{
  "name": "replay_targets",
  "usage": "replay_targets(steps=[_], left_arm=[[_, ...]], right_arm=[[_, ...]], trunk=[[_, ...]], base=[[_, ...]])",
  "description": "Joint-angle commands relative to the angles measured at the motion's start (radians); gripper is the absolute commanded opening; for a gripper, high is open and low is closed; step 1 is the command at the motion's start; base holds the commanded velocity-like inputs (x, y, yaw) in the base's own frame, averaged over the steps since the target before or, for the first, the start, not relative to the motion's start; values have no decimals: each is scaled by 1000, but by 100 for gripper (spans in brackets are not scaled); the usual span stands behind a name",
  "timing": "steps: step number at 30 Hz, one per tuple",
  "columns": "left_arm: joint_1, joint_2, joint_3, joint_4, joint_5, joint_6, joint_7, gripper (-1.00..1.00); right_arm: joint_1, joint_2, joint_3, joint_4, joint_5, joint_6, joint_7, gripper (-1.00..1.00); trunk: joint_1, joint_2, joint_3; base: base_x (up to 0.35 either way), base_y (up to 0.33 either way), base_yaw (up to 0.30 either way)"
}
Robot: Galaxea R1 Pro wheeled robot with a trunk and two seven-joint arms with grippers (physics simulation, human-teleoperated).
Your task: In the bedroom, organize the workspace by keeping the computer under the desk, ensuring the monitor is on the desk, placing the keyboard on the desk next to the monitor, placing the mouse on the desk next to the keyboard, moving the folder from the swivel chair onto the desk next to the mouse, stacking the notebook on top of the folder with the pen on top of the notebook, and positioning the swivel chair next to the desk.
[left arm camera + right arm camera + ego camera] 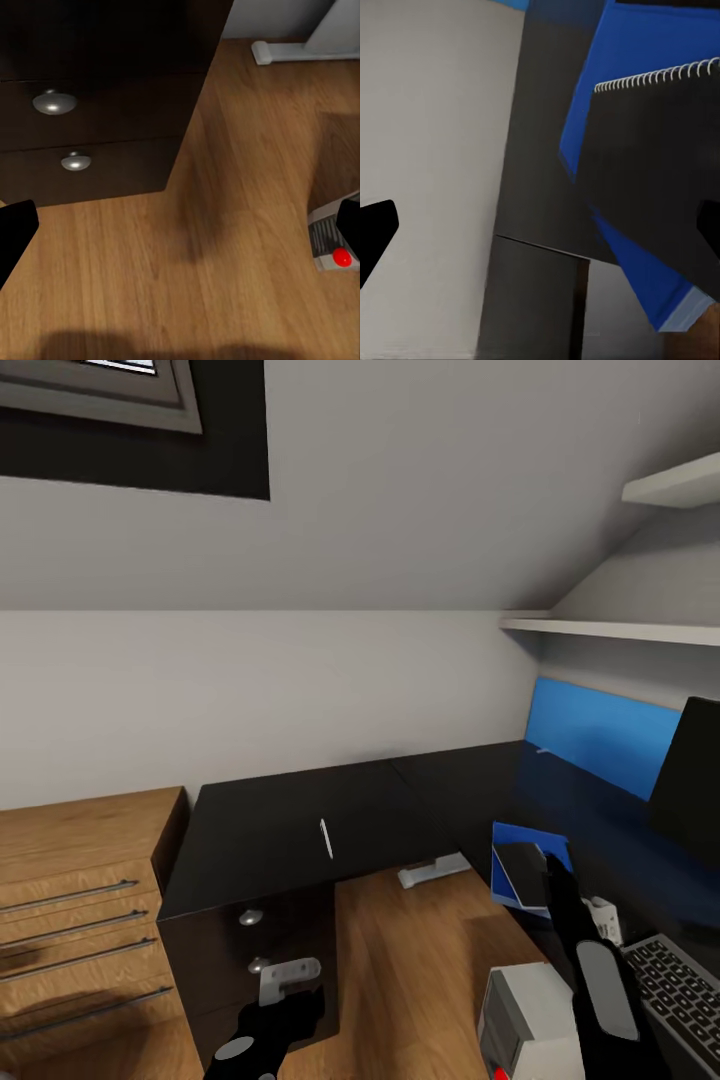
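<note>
Desk (300,810) first: its black top runs along the far wall and turns down the right side. On that right wing, the monitor (692,775) stands far back and the keyboard (682,985) lies near. The blue folder (512,860) rests on the desk's inner edge with the spiral notebook (524,872) stacked on it, so that step looks done. The pen (325,838) lies well apart to the left, apparently next. The right gripper (562,890) hovers at the notebook, spread and empty; the left gripper (285,1000) hangs low by the drawers, also open and empty.
</note>
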Motion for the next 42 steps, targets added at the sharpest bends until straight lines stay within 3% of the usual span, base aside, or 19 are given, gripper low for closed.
replay_targets(steps=[1,2,7,8,10,14,19,20,25,32,35,39,42], left_arm=[[0,0,-1,-2,10,1,10,100],[0,0,0,-2,10,1,13,100],[0,0,0,-2,9,1,15,100],[0,0,0,-2,9,1,15,100],[0,0,1,-2,9,1,16,100],[0,0,0,-2,9,1,16,100],[0,0,1,-2,9,1,17,100],[0,0,1,-2,9,1,17,100],[0,0,1,-2,9,1,17,100],[0,0,1,-2,8,1,17,100],[0,0,1,-3,8,1,17,100],[0,0,1,-3,8,1,16,100],[0,0,1,-3,8,1,16,100]], right_arm=[[-1,1,8,-3,8,8,-5,100],[-1,1,36,-15,85,20,-7,100],[-1,6,53,-45,239,85,-23,100],[-1,9,56,-55,285,118,-41,100],[-1,14,59,-77,328,169,-80,100],[-1,25,74,-110,359,238,-135,100],[-1,19,190,-151,430,343,-224,100],[-1,12,241,-170,467,388,-265,100],[-1,2,350,-224,550,486,-372,100],[-1,1,425,-288,592,539,-434,100],[1,4,436,-300,575,550,-442,100],[4,5,442,-306,521,556,-446,100],[5,4,443,-307,502,556,-447,100]], trunk=[[-4,7,2],[-8,14,5],[-27,49,21],[-31,56,24],[-38,70,30],[-54,98,43],[-73,133,59],[-77,140,62],[-96,175,77],[-123,224,99],[-134,245,109],[-134,245,109],[-134,245,108]], base=[[0,0,0],[0,0,0],[0,0,0],[0,0,0],[0,0,0],[0,0,0],[0,0,0],[0,0,0],[0,0,0],[0,0,0],[0,0,0],[0,0,5],[0,0,75]])
